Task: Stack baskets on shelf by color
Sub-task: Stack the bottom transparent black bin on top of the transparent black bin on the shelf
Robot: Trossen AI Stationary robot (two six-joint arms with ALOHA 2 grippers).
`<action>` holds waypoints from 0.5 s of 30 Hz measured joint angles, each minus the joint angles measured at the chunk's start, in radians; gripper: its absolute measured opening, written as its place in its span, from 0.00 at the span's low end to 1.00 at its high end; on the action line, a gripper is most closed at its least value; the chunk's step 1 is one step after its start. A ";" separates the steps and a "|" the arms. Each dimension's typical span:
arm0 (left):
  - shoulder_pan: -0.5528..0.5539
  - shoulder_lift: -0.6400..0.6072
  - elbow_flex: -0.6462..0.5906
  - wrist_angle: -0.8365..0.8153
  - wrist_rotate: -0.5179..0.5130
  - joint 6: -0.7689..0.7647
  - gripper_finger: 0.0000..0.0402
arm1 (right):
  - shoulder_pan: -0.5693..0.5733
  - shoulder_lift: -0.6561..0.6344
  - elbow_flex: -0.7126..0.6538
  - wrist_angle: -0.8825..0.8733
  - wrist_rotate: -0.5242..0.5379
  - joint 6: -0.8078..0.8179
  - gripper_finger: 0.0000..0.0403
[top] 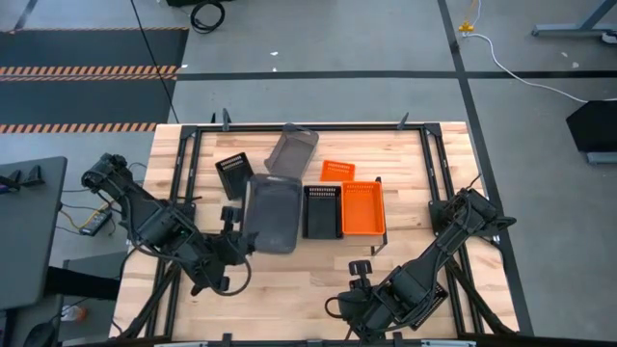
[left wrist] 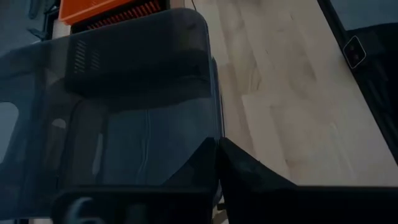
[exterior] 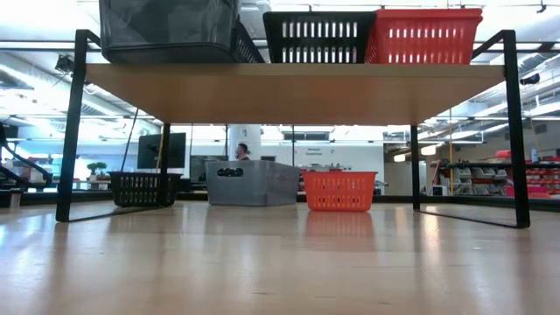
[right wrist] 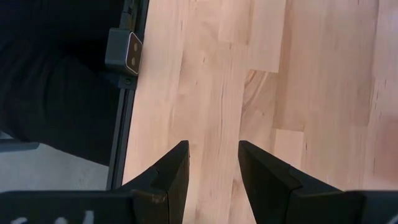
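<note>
At the left of the high view the left gripper (top: 234, 229) had its fingers pinched on the near-left rim of a large grey basket (top: 272, 212) that sat on the shelf (top: 405, 164) at the left end of the row; in the left wrist view the two dark fingers met over that smooth, translucent grey wall. The likeliest trouble from here seemed to be the basket sitting skewed or overhanging the shelf's edge, so that it might tip or slide off once let go, since the grip held only one thin rim of slick plastic. To the right of it stood a black perforated basket (top: 323, 209) and, touching that, a bright orange perforated basket (top: 362, 207), both slotted and rectangular. Three baskets remained beyond the shelf: a small black one (top: 234, 173), a tilted grey one (top: 292, 149) and a small orange one (top: 337, 171). At the lower right the right gripper (top: 361, 267) waited over bare pale wooden table (top: 289, 299), its fingers spread and holding nothing.
</note>
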 joint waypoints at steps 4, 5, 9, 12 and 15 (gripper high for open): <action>0.004 0.000 0.000 -0.001 0.000 -0.022 0.04 | 0.000 0.000 0.000 0.000 0.000 0.000 0.36; 0.006 0.000 0.000 -0.001 0.000 -0.025 0.05 | 0.000 0.000 0.000 0.000 0.000 0.000 0.36; 0.017 0.000 0.000 -0.001 -0.004 -0.049 0.09 | 0.000 0.000 0.000 0.000 0.000 0.000 0.36; 0.024 0.000 0.000 -0.001 -0.003 -0.056 0.12 | 0.000 0.000 0.000 0.004 0.000 0.000 0.36; 0.027 0.000 0.000 -0.001 -0.003 -0.063 0.14 | 0.000 0.000 0.000 0.008 0.004 0.000 0.36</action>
